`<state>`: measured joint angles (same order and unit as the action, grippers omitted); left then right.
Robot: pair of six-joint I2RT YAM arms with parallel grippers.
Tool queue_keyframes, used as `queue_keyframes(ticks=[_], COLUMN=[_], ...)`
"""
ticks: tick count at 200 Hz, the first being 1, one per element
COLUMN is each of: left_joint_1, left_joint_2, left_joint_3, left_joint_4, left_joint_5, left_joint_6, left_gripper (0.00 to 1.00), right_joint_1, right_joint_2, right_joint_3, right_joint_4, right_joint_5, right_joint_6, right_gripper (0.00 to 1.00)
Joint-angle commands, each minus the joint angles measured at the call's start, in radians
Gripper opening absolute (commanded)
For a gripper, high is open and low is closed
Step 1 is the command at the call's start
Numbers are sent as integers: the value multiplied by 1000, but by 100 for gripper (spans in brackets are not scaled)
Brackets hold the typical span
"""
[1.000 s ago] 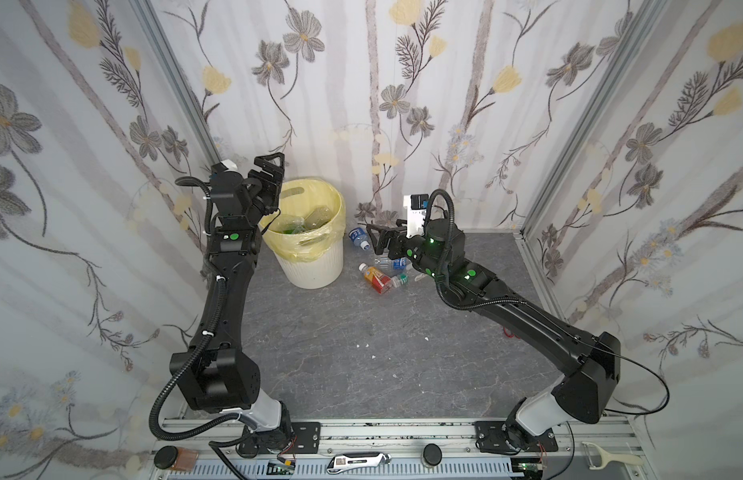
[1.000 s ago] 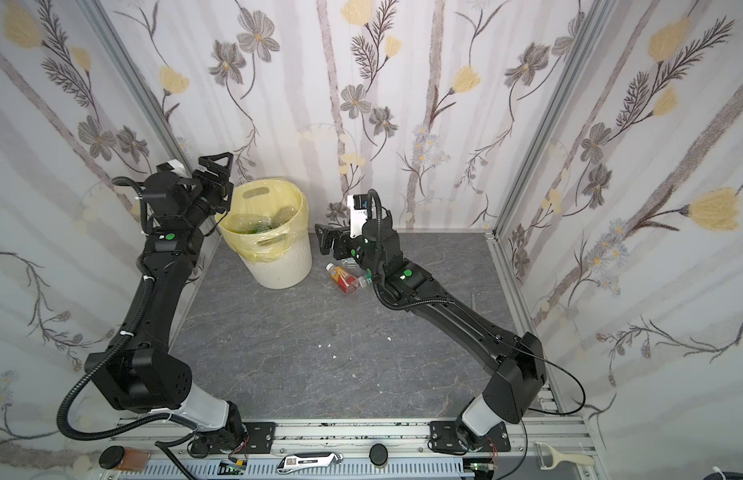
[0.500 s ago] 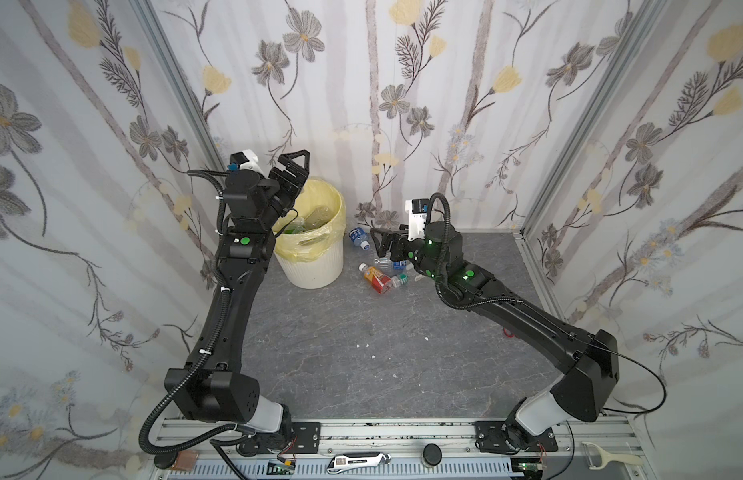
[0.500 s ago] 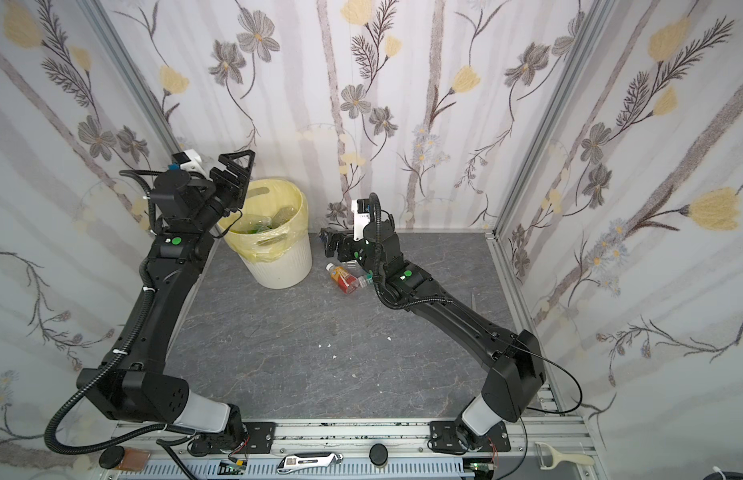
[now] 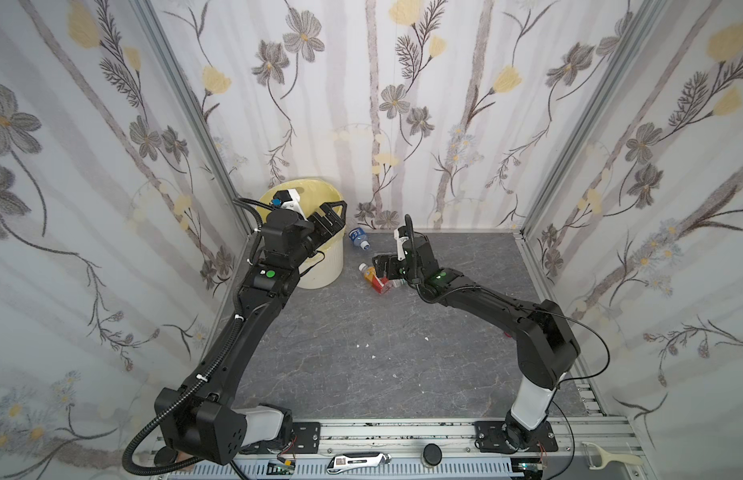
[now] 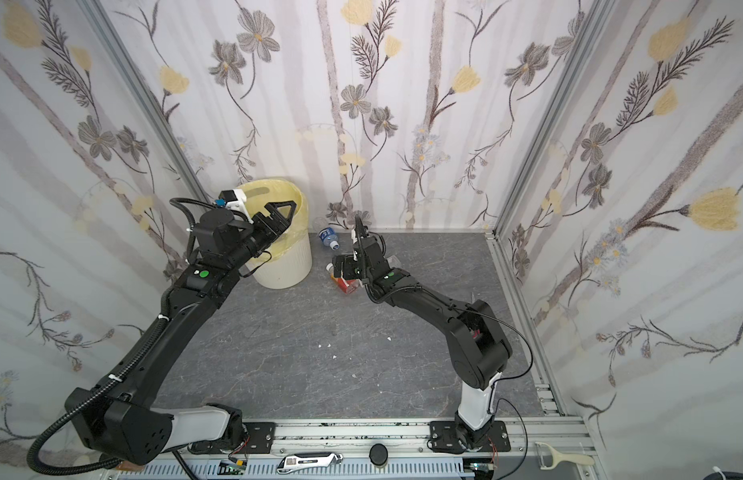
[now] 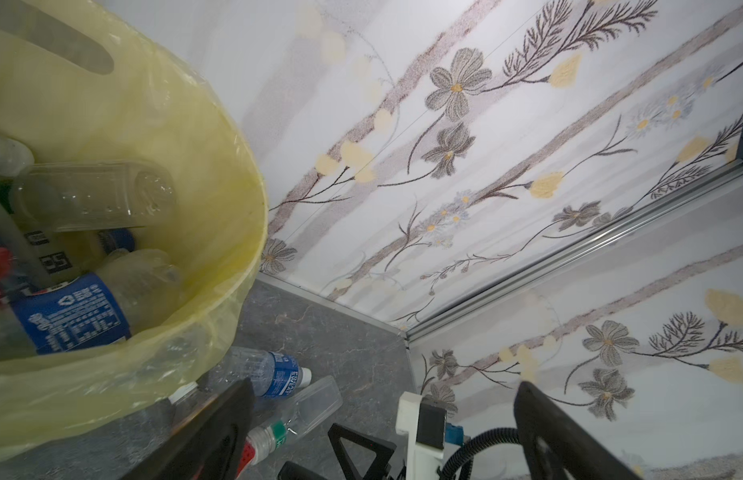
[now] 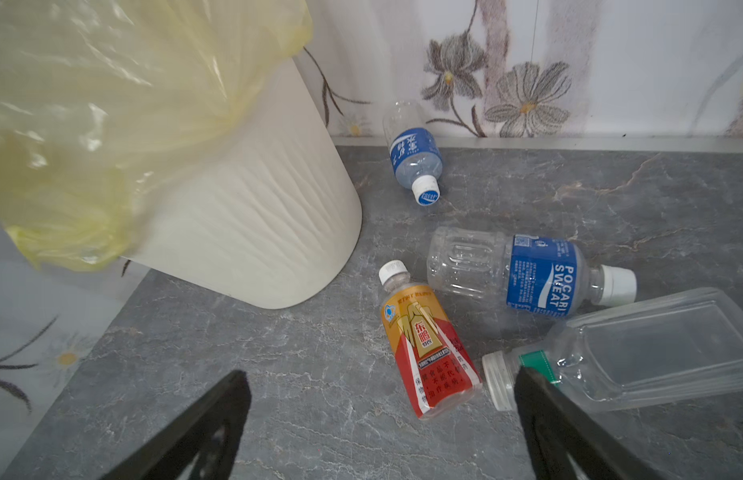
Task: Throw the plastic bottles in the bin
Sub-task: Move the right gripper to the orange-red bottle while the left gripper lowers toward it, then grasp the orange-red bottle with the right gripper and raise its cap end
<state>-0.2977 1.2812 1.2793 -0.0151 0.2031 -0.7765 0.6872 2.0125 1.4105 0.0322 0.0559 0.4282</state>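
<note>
The cream ribbed bin [image 5: 322, 268] [image 6: 289, 268] with a yellow liner stands at the back left. It holds several plastic bottles, among them a blue-labelled one [image 7: 70, 316] and a clear one [image 7: 91, 199]. My left gripper [image 5: 334, 212] [image 7: 382, 386] hangs open and empty over the bin's right rim. Right of the bin lie a small blue-labelled bottle [image 5: 358, 239] [image 8: 415, 160], an orange-red labelled bottle [image 5: 376, 280] [image 8: 430, 345], a Pocari Sweat bottle [image 8: 527, 270] and a clear flat bottle [image 8: 635, 349]. My right gripper [image 5: 380, 266] [image 8: 380, 374] hovers open just above the orange-red bottle.
Flowered wall panels close in the grey floor [image 5: 361, 353] on three sides, and the bin stands near the back left corner. A few white scraps [image 5: 365, 345] lie mid-floor. A utility knife [image 5: 357, 460] and a peeler [image 5: 606, 459] rest on the front rail.
My left arm has swung rightward from beside the bin's left edge across its mouth to its right rim, still open. The right arm has brought its gripper forward and down toward the orange-red bottle.
</note>
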Motion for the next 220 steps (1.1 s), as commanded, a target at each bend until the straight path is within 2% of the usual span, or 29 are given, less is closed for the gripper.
queue_keyframes(ticks=[1, 56, 125, 184, 220], left_joint_1=[-31, -116, -178, -181, -181], left_joint_2=[-53, -148, -166, -145, -129], left_joint_3=[-80, -317, -451, -486, -496], left_joint_4=[20, 21, 23, 23, 24], left_joint_5=[-38, -68, -93, -103, -101], left_joint_6=[78, 81, 43, 24, 5], left_gripper=[100, 100, 100, 100, 100], right_joint_1=[1, 1, -2, 0, 2], right_joint_2=[73, 212, 323, 360, 368], right_joint_3=[70, 154, 226, 228, 225], right_joint_4=[-52, -98, -177, -175, -181], right_joint_5=[-33, -33, 16, 13, 10], right_joint_6=[-6, 1, 9, 12, 11], right_gripper=[100, 100, 99, 91, 79])
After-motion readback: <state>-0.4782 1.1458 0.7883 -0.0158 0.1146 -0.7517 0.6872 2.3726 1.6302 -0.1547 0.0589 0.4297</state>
